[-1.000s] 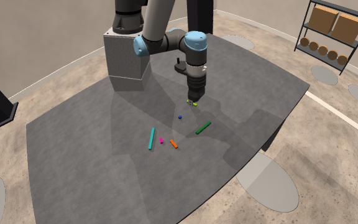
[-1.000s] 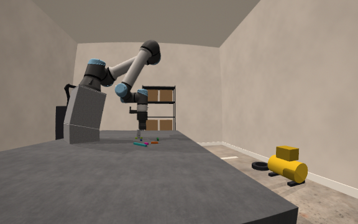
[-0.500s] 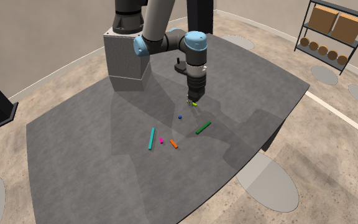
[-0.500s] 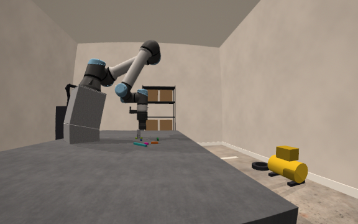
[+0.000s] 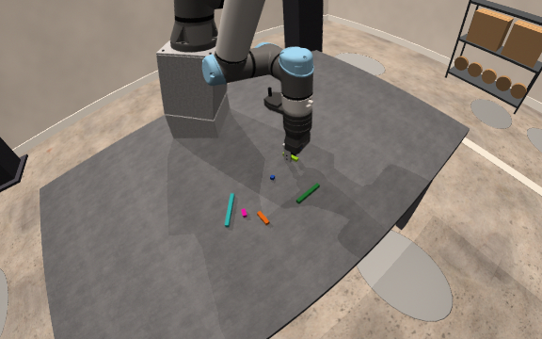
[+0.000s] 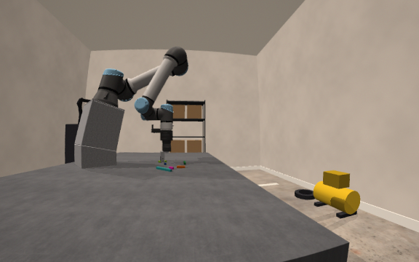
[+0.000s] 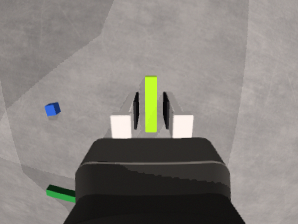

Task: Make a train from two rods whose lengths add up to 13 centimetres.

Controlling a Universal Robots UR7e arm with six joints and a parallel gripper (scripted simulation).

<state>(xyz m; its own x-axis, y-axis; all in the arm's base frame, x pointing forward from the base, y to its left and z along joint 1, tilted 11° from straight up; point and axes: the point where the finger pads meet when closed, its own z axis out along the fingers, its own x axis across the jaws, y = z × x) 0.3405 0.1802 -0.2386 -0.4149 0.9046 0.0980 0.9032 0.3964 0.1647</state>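
Top view: long rod (image 5: 230, 210) (image 6: 164, 169) left of two short rods, low middle; tiny block (image 5: 272, 177) (image 7: 52, 109) above | all on table (image 5: 111, 264) (image 6: 122, 211)

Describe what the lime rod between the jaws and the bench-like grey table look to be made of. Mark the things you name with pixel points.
The slim lime square-section rod (image 5: 294, 157) (image 7: 151, 104): probably painted wood or plastic, matte; its colour is even, with no grain or glints.

The broad dark-grey table top (image 5: 125, 264) (image 6: 140, 218): perhaps stone, concrete or laminate, dull; it shows cloudy mottling and no sharp reflections.

Grey arm tubes, black joints, light-blue caps (rounded), black pincer (image 5: 287, 156) (image 6: 162, 159) (image 7: 150, 103).
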